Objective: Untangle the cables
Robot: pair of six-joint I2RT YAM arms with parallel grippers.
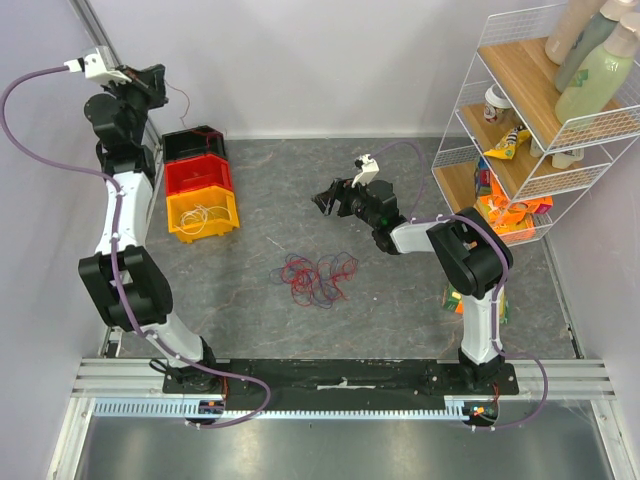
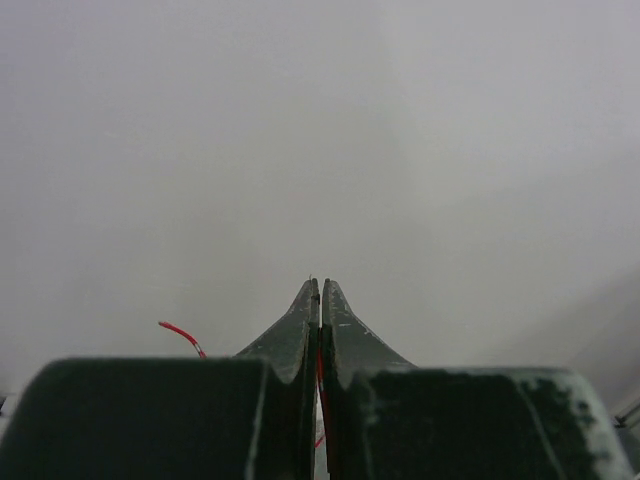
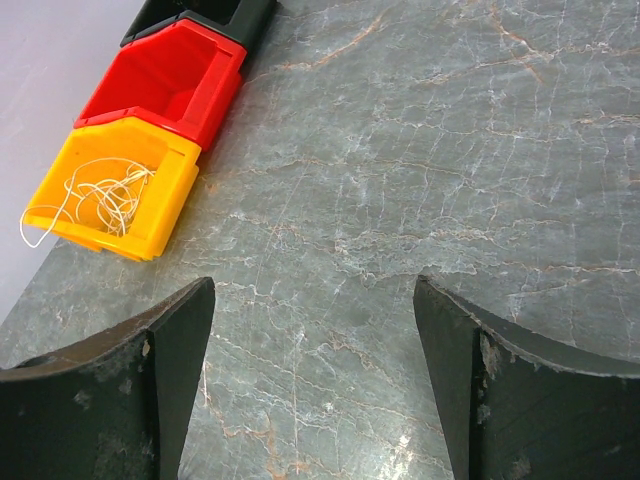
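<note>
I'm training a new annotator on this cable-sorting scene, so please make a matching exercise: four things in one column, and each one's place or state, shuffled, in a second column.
Column one:
1. white cable
2. red-and-blue tangle
3. left gripper
4. right gripper

Column two:
A. open, holding nothing
B. lying loose on the table
C. shut on a red strand
D. inside the yellow bin

Pairs: 1-D, 2-B, 3-C, 4-A
</note>
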